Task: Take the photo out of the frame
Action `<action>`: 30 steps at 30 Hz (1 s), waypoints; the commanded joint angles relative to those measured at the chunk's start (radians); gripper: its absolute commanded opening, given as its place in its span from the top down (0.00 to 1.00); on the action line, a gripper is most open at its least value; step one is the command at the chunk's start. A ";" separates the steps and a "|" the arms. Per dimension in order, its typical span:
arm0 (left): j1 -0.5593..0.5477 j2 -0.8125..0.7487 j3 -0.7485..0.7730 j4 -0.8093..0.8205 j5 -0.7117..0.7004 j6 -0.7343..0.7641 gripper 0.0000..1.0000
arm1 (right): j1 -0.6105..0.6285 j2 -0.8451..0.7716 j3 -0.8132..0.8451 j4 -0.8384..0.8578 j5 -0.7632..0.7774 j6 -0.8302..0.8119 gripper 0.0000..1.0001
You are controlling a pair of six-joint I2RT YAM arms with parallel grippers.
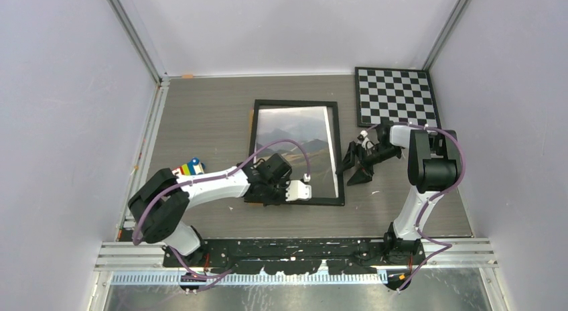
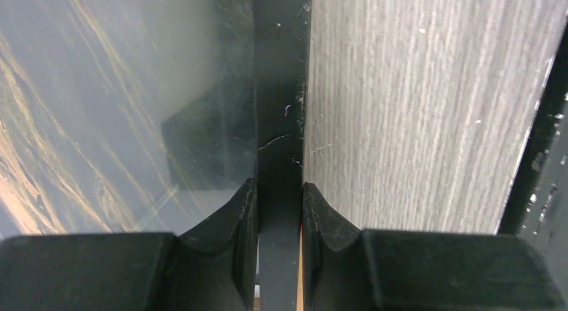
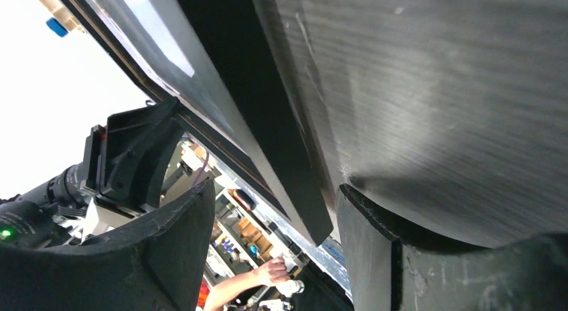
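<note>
I'm seeing L gripper (image 2: 279, 190) pinching rail of thin black rectangular picture frame (image 2: 278, 90), landscape photo (image 2: 100, 110) mounted inside. R gripper (image 3: 273, 194) gaping, frame rail sitting btwn fingers.

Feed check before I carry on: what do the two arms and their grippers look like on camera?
The arms match. The left arm and right arm each have white links between bulky black joint housings, and a lilac cable loops loosely alongside each one. The left gripper and right gripper each carry two matte black, wedge-shaped fingers with curved inner faces.
</note>
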 commanded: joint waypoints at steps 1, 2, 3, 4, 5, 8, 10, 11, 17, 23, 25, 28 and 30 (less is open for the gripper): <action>0.033 -0.081 0.022 -0.020 0.003 0.045 0.97 | 0.016 -0.061 -0.021 -0.022 -0.030 -0.050 0.30; 0.039 -0.090 0.024 -0.025 0.004 0.046 0.99 | 0.016 -0.062 -0.019 -0.022 -0.034 -0.049 0.30; 0.044 -0.096 0.026 -0.029 0.007 0.044 1.00 | 0.016 -0.062 -0.014 -0.023 -0.038 -0.048 0.30; 0.048 -0.099 0.030 -0.033 0.008 0.036 1.00 | 0.016 -0.061 -0.007 -0.023 -0.041 -0.046 0.30; 0.052 -0.101 0.036 -0.035 0.008 0.026 1.00 | 0.016 -0.059 0.002 -0.023 -0.045 -0.044 0.30; 0.070 -0.095 0.047 -0.028 -0.001 -0.013 1.00 | 0.016 -0.046 0.041 -0.033 -0.056 -0.042 0.30; 0.080 -0.079 0.051 -0.020 -0.009 -0.020 1.00 | 0.016 -0.038 0.069 -0.040 -0.057 -0.041 0.29; 0.082 -0.073 0.049 -0.011 -0.014 -0.018 1.00 | 0.016 -0.034 0.080 -0.041 -0.055 -0.040 0.28; 0.141 -0.042 0.057 0.026 0.010 0.021 1.00 | 0.015 -0.028 0.101 -0.039 -0.049 -0.029 0.26; 0.199 -0.031 0.106 -0.011 0.079 0.079 1.00 | 0.016 -0.034 0.093 -0.049 -0.047 -0.037 0.25; 0.200 -0.045 0.122 -0.033 0.109 0.086 1.00 | 0.014 -0.039 0.089 -0.049 -0.046 -0.038 0.26; 0.201 -0.052 0.149 -0.073 0.135 0.081 1.00 | 0.014 -0.042 0.087 -0.048 -0.045 -0.038 0.25; 0.201 -0.051 0.149 -0.081 0.131 0.084 1.00 | 0.016 -0.042 0.087 -0.045 -0.046 -0.037 0.26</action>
